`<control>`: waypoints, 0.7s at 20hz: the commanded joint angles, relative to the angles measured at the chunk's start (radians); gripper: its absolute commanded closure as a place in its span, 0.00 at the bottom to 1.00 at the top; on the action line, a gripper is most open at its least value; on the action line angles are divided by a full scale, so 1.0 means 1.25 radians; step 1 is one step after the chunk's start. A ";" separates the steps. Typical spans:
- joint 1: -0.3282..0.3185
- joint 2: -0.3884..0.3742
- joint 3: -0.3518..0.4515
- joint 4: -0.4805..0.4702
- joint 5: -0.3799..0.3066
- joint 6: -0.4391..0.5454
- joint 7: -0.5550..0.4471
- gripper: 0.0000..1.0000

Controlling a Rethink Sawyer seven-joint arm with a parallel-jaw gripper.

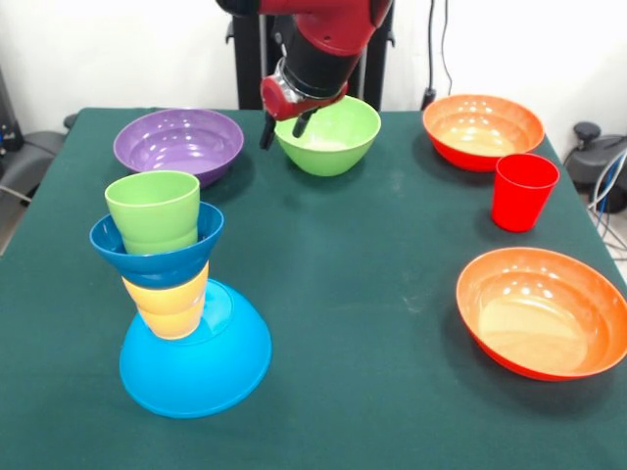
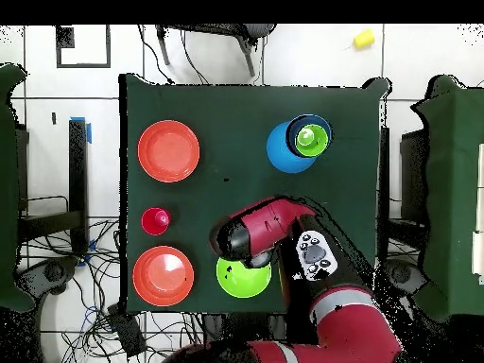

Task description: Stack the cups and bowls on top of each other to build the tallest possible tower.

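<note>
The tower stands front left: an upturned light-blue bowl [image 1: 196, 367] [image 2: 284, 149], a yellow cup [image 1: 168, 305], a small dark-blue bowl [image 1: 157, 257] and a green cup [image 1: 154, 211] [image 2: 307, 140] on top. It leans a little. My gripper [image 1: 284, 132] hangs at the green bowl's [image 1: 333, 137] [image 2: 244, 278] left rim. It is open, with one finger [image 1: 266, 134] outside the rim and the other over the inside. A purple bowl [image 1: 178, 143] sits to its left. Two orange bowls [image 1: 482, 129] [image 1: 542, 311] and a red cup [image 1: 523, 191] [image 2: 155, 221] are on the right.
The dark green table [image 1: 362, 294] ends close behind the green and purple bowls. From above, the arm [image 2: 269, 232] covers the purple bowl. The orange bowls [image 2: 168, 150] [image 2: 163, 275] lie along one side. A small yellow thing [image 2: 363, 39] lies on the floor past the table.
</note>
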 commanded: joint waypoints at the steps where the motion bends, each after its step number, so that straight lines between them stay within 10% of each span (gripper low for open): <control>1: 0.036 0.076 -0.007 -0.062 0.006 -0.077 0.142 0.00; 14: 0.067 0.119 -0.036 -0.091 0.030 -0.130 0.160 0.00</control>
